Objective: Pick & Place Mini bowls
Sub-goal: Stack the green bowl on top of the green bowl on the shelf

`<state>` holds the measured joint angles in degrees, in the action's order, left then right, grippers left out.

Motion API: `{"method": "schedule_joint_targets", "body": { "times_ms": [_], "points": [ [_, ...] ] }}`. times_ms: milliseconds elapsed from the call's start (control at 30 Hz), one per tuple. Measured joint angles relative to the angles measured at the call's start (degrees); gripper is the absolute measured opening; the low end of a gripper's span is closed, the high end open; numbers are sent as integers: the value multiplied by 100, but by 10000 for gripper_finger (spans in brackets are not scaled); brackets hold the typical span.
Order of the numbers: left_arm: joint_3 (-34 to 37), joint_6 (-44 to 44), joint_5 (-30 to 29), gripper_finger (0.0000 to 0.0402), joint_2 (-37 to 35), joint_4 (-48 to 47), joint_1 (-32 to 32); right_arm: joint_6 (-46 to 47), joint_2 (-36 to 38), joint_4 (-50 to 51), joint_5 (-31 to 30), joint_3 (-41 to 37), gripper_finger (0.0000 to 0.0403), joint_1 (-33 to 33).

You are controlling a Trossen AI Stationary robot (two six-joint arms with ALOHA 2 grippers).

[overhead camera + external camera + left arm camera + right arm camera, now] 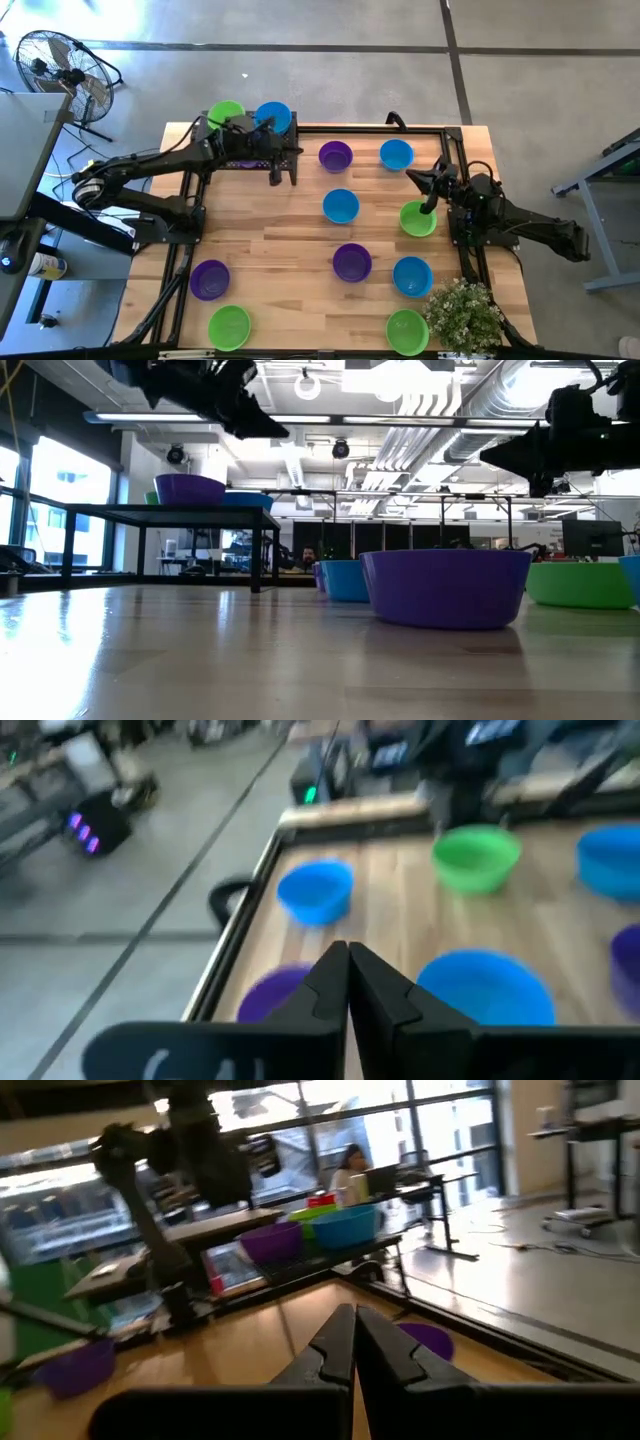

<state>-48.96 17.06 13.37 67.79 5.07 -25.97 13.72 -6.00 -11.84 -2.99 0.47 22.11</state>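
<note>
1. Your left arm covers most of the black mesh rack (262, 160) in the high view; only a lime bowl (226, 113) and a blue bowl (273, 116) show at its far edge there. The low view shows a purple bowl (189, 489) on the rack too.
2. The left wrist view is blurred. Your left gripper (348, 958) has its fingers pressed together, holding nothing, above the table (290, 240) beside the rack.
3. Your right gripper (422, 180) sits at the table's right side, just beside a green bowl (417, 219). Its fingers meet at the tips in the right wrist view, empty.
4. The potted plant (464, 312) partly hides the near right corner.
5. The mini bowls are small, round and glossy, in blue, purple or lime. Nine sit scattered on the wood, well apart from each other.
</note>
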Motion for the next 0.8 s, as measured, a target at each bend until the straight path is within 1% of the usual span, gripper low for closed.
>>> {"method": "schedule_joint_targets", "body": {
  "times_ms": [67, 133, 233, 333, 467, 600, 700, 800],
  "points": [
    [127, -81, 440, 9, -4, 408, -14, 67, 0, 16, -211, 0, 0, 0],
    [230, 47, 728, 6, -2, 733, -53, 15, -11, 56, -430, 2, 0, 0],
    [247, 116, 948, 2, -6, 1260, -69, -25, -58, 161, -607, 0, 0, 0],
    [244, 182, 872, 3, 71, 1494, -71, -24, -128, 310, -608, 0, 0, -2],
    [246, 202, 863, 1, 74, 1310, -71, 133, -252, 303, -529, 2, 0, 0],
    [248, 216, 896, 1, 79, 1012, -64, -21, -374, 297, -166, 2, 0, -2],
    [248, -20, 879, 1, 75, 916, -62, -276, -481, 299, 76, 1, 0, -1],
    [246, -432, 675, 0, 160, 853, -58, -362, -607, 125, 320, 1, 0, -2]
  ]
}}
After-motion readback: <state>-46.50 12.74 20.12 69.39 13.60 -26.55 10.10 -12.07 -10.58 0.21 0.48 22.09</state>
